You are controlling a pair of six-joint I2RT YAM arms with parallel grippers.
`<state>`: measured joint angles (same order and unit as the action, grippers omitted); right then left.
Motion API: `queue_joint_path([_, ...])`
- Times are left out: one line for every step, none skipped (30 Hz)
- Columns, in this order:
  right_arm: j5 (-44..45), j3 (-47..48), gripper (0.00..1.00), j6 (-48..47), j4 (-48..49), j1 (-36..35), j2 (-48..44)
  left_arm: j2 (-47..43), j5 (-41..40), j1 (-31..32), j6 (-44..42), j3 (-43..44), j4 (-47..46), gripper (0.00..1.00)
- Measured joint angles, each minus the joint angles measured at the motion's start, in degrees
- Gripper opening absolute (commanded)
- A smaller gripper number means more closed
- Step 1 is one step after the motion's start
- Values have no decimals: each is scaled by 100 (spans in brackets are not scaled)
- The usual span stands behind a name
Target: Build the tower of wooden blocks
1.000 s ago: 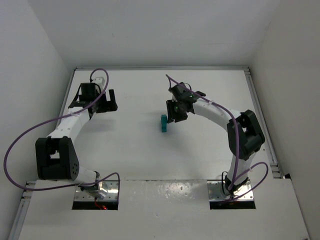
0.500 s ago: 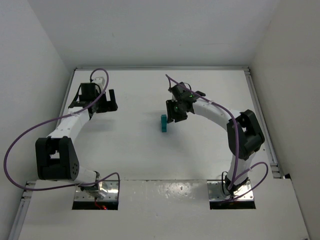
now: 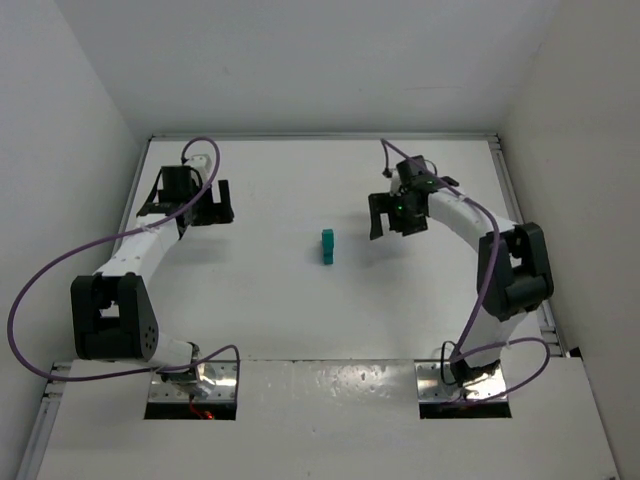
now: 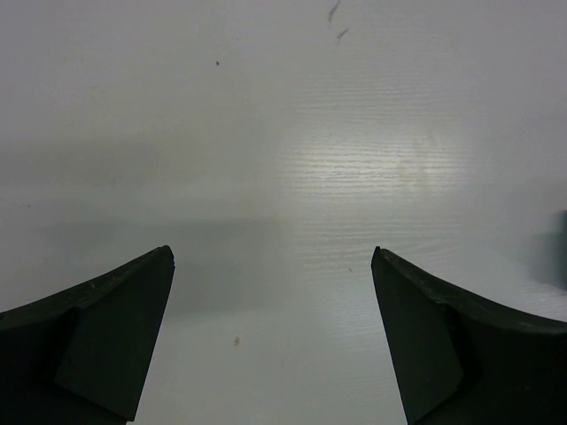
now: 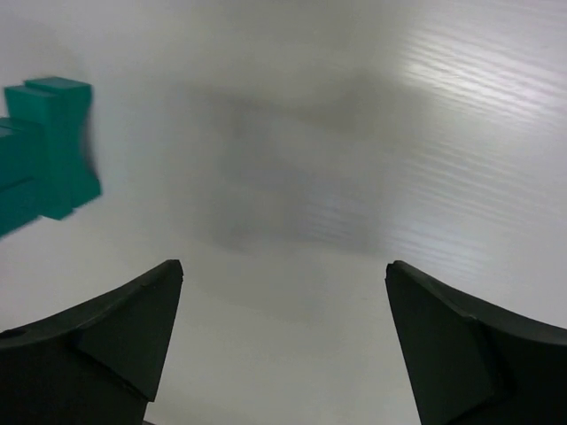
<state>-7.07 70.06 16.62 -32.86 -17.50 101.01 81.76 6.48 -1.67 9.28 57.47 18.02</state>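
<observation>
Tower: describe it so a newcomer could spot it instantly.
On the white table, look near its middle. The tower is a small upright teal-green column, standing apart from the right gripper. Nothing else on the table is teal.

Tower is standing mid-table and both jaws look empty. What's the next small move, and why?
Probably ease the right gripper a little to the right, away from the tower. Its jaws are open and empty, the tower stands alone, apart from both arms, and the views show nothing left to stack. The left gripper is open and empty too.
</observation>
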Motion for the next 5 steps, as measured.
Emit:
queue_joint_path([-63, -39, 100, -170, -15, 168, -50, 0, -33, 0, -4, 0, 0, 100])
queue_joint_path([-129, -101, 100, -376, -15, 343, -125, 0, -66, 0, -9, 0, 2, 100])
queue_joint_path([-199, -186, 100, -614, -17, 518, -227, 0, -116, 0, -22, 0, 2, 100])
queue_joint_path([-214, -236, 100, -734, -20, 605, -284, 0, -149, 0, -24, 0, 2, 100])
queue_joint_path([-262, -310, 100, -901, -13, 715, -361, 0, -212, 0, -24, 0, 4, 100])
